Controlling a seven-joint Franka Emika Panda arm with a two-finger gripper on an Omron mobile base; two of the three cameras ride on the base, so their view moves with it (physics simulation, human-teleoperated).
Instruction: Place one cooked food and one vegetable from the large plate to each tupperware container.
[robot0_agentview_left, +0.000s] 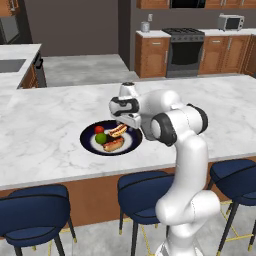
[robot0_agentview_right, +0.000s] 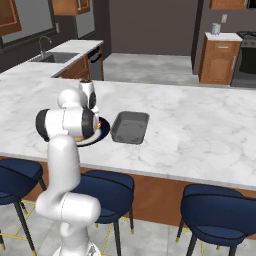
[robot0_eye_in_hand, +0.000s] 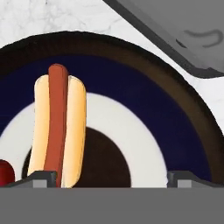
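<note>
**Hovering Open-Fingered Over the Large Plate**

Hanging low above the large plate (robot0_agentview_left: 88, 141), my gripper (robot0_eye_in_hand: 112, 177) stood spread wide and held nothing; one fingertip (robot0_eye_in_hand: 41, 177) sat beside the near end of a hot dog (robot0_eye_in_hand: 59, 127), the other over bare plate. On the plate lay two hot dogs, the second (robot0_agentview_left: 113, 145) nearer the counter's front edge, together with a tomato (robot0_agentview_left: 99, 129) and a green vegetable (robot0_agentview_left: 101, 138). The tupperware container (robot0_agentview_right: 130, 127) lay just beside the plate and appeared empty, so I judged the task barely begun: no food had yet reached a tray, and every transfer remained. I could make out only one tray. Everything rested on a white marble island counter (robot0_agentview_left: 45, 130) fronted by navy stools (robot0_agentview_left: 35, 210); beyond stood wooden cabinets, a dark range (robot0_agentview_left: 184, 50), a microwave (robot0_agentview_left: 230, 22) and a sink (robot0_agentview_right: 54, 57).
</note>
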